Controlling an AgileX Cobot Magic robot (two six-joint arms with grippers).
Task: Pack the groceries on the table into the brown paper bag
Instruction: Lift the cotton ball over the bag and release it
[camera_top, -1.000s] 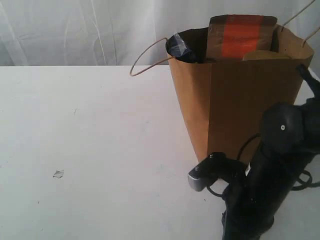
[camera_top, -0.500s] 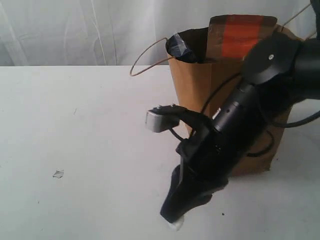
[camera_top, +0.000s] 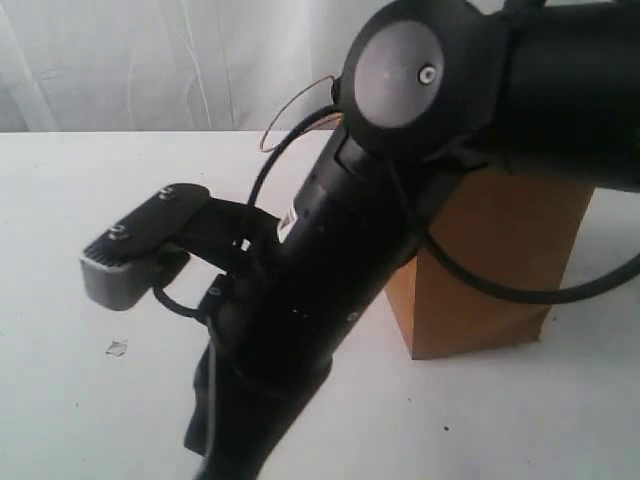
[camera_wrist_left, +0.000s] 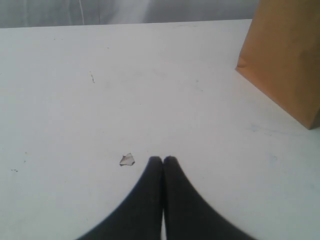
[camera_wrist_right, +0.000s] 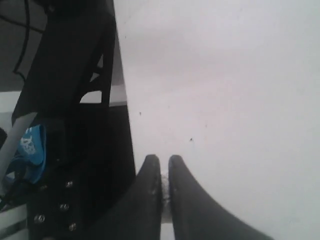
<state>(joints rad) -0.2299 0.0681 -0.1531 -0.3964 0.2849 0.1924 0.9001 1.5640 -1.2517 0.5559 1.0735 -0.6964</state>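
The brown paper bag stands at the back right of the table. My right arm crosses in front of it and hides its mouth; one handle loop shows. No groceries are in view. The right gripper's tips drop out of the exterior view; in the right wrist view the right gripper is shut over a white surface, with a pale speck in the slit that I cannot identify. The left gripper is shut and empty, well above the table, far from the bag.
A small white crumb lies on the table, well away from the left fingertips, and shows as a crumb in the exterior view. The right arm's grey wrist camera juts out left. A black frame with a blue item borders the white surface.
The right arm has swung up from the lower right, across the front of the bag and to the left, now filling the exterior view and covering the bag's top and its contents.
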